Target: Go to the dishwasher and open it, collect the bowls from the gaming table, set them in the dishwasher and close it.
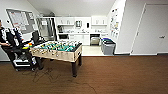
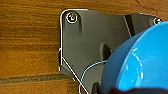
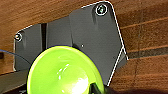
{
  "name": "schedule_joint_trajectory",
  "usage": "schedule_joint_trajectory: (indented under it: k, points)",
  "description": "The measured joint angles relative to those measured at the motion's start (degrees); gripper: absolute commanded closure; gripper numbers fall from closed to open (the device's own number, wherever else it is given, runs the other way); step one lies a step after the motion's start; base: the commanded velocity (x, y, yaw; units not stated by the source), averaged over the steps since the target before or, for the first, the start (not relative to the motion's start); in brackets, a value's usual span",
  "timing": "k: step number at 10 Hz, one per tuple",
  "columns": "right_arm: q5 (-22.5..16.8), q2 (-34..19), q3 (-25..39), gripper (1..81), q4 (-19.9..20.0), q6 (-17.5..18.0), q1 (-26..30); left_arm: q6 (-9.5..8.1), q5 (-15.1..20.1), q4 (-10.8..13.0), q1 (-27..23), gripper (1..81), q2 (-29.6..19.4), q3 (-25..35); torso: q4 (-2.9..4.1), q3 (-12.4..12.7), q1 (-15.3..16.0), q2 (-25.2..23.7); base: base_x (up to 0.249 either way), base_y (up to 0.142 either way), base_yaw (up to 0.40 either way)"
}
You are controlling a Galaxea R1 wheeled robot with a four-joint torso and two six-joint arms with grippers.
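Both grippers carry a bowl each: we see the blue bowl [image 2: 140, 62] at the left wrist and the yellow-green bowl [image 3: 63, 72] at the right wrist, both above brown plank floor [image 2: 27, 37]. Whether the fingers are clamped on the rims we cannot tell. We judge each bowl held, since neither rests on anything. Well ahead of us, across the room and slightly right of centre, stands the dishwasher [image 1: 95, 40] under the counter. Nearer, to our left, lies the football table [image 1: 58, 50], with bins [image 1: 108, 46] beside the dishwasher.
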Motion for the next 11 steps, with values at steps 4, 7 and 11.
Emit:
schedule_joint_trajectory:
  k: [4, 7, 11]
  points:
    - [0.00, 0.29, 0.02, 81.1, 0.02, 0.00, 0.35, 0.00, 0.05, -0.02, -0.02, 81.1, 0.24, -0.05, 0.00, 0.00, 0.02, 0.00, 0.132, -0.072, 0.000]
    - [-0.21, 0.30, -0.09, 81.1, 0.02, 0.00, 0.35, 0.00, -0.06, -0.02, 0.11, 81.1, 0.28, 0.00, 0.00, 0.00, 0.02, 0.00, 0.136, -0.074, 0.000]
    - [-0.22, 0.30, -0.11, 81.1, 0.02, 0.00, 0.40, 0.00, -0.06, -0.02, 0.13, 81.1, 0.30, 0.00, 0.00, 0.00, 0.02, 0.00, 0.139, -0.054, 0.000]
